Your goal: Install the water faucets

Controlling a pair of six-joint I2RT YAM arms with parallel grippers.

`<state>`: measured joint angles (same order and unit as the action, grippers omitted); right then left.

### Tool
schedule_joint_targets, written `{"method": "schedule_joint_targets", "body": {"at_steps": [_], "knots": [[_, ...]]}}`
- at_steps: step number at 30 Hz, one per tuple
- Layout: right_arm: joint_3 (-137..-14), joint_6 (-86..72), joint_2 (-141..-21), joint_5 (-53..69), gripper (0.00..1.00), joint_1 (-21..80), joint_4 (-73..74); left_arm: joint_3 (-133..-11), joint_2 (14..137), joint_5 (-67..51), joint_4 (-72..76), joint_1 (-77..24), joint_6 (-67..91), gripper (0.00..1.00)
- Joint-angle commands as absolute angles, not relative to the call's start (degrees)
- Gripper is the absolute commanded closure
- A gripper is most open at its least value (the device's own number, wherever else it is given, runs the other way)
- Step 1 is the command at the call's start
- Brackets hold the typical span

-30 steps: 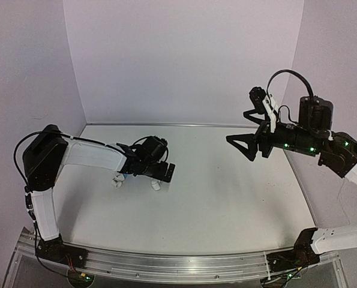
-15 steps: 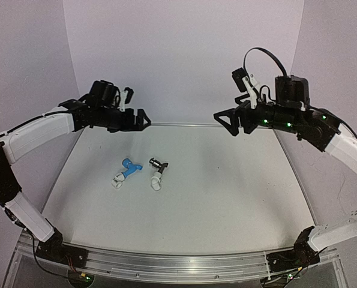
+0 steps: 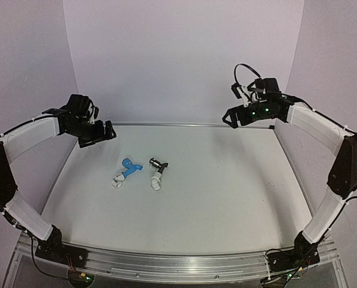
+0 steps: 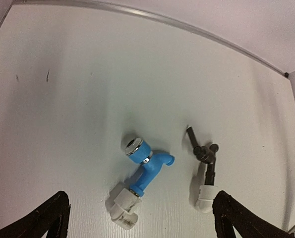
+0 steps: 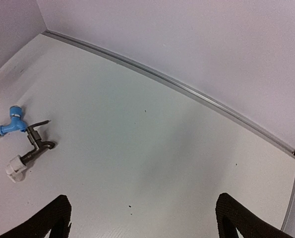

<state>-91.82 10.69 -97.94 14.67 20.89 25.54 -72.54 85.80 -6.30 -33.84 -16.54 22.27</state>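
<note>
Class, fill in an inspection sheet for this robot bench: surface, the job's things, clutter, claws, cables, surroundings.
Surface: white table, a few small dark specks.
Job's things: blue tap and grey tap lie side by side left of centre, each ending in one of the white fittings.
Clutter: nothing seen.
Claws: left claw and right claw both open and empty, high over the far corners.
Cables: a black cable loops over the right wrist.
Surroundings: plain pale walls; metal rail at the near edge.

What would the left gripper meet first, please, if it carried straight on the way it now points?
Probably the blue faucet lying on the table, or its white fitting; depth is unclear.
</note>
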Motion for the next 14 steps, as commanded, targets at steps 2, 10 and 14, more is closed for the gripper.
{"method": "schedule_joint_targets", "body": {"at_steps": [2, 10, 14], "knots": [[-86.9, 7.7, -96.9, 20.9, 0.02, 15.1, 21.3, -67.5, 85.2, -3.1, -30.9, -16.4, 24.1, 0.00], [-74.5, 4.6, -89.6, 18.0, 0.02, 14.1, 7.8, -65.9, 85.7, -2.1, -30.1, -16.3, 23.8, 0.00], [-70.5, 2.6, -88.3, 18.2, 0.02, 14.1, 4.1, -64.1, 84.4, -3.1, -29.0, -16.3, 24.4, 0.00]]}}
